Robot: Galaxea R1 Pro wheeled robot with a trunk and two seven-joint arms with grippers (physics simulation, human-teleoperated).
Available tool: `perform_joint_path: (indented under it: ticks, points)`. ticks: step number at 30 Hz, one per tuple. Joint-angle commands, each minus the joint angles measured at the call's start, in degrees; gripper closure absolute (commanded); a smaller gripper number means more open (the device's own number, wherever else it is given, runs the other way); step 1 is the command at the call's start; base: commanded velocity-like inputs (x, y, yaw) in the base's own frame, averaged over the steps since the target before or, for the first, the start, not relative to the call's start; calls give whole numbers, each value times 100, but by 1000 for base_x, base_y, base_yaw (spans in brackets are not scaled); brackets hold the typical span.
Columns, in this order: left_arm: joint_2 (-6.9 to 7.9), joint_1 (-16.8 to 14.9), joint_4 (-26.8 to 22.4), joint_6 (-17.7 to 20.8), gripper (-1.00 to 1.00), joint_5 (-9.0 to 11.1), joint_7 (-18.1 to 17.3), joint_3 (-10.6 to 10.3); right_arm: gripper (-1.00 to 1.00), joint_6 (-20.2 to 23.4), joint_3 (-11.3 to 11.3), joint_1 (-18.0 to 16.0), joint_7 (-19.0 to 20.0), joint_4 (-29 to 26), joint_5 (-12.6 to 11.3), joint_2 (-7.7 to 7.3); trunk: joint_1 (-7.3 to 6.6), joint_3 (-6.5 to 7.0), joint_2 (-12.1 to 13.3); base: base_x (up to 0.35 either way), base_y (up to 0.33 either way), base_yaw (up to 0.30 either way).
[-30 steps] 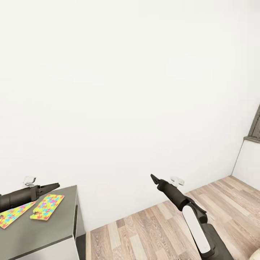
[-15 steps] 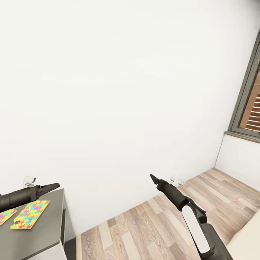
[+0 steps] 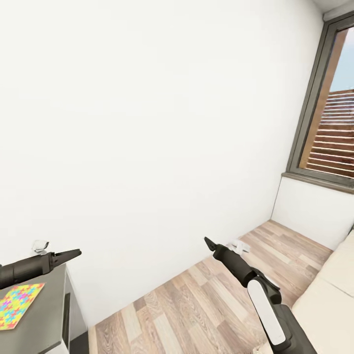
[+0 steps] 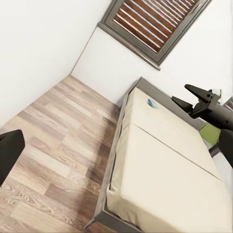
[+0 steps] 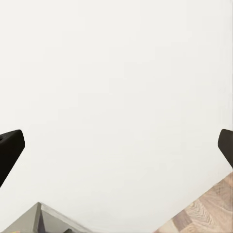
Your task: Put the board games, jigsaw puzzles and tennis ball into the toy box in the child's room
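Low at the head view's left edge, the table (image 3: 46, 319) has slid almost out of sight, with one jigsaw puzzle (image 3: 17, 305) showing where two lay a second ago; the window and the bed (image 3: 327, 295) have come in at the right. That reads as the camera swinging toward the bed, likely for the board games, one small blue thing (image 4: 152, 103) lying far up the mattress. Both arms hang forward unchanged. The right gripper (image 5: 116, 145) is spread wide and empty; the left gripper (image 3: 73, 254) is ambiguous.
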Motion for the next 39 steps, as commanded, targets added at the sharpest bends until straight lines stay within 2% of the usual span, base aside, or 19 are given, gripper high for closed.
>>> perform_joint_path:
  ticks: [1,39]
  points:
    - [1,0,0,61,-100,-1,-22,3,-100,24,-3,-3,6,-1,-25,2,2,-8,-5,0,0,-239]
    - [-8,18,29,-69,-100,14,0,48,-100,15,6,-11,-4,43,1,27,2,-187,-5,0,0,-245]
